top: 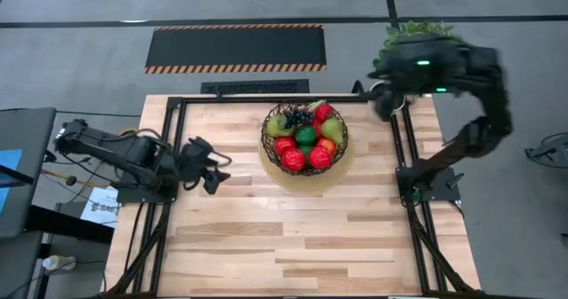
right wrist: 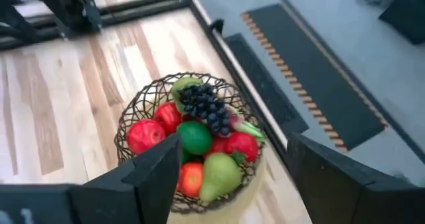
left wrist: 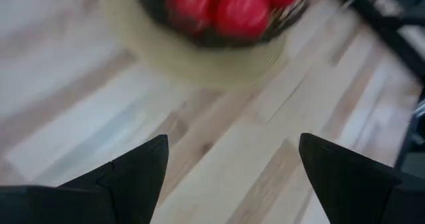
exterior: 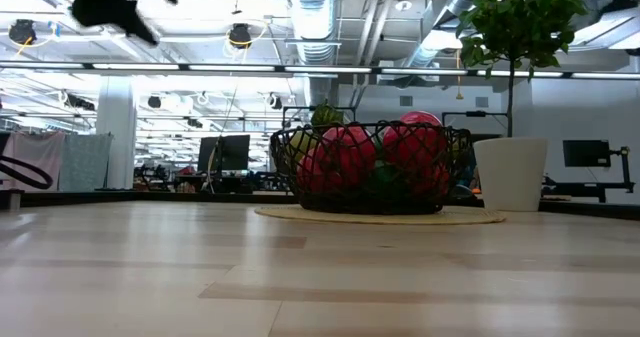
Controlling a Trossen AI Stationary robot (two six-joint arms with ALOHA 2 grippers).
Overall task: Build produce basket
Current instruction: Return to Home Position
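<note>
The basket, a dark wire bowl on a pale tan round base, stands on the far middle of the table. It holds the produce: red round fruits, a green round one, dark grapes, a green pear and an orange. My left gripper hovers open to the basket's left, and its wrist view shows the basket's base ahead of the gripper. My right gripper is open, raised off the basket's far right, and looks down on it.
A white pot with a green plant stands just inside the table's far right corner. Black frame rails run along the left, far and right edges. A black striped mat lies on the floor beyond. Bare wood fills the near half.
</note>
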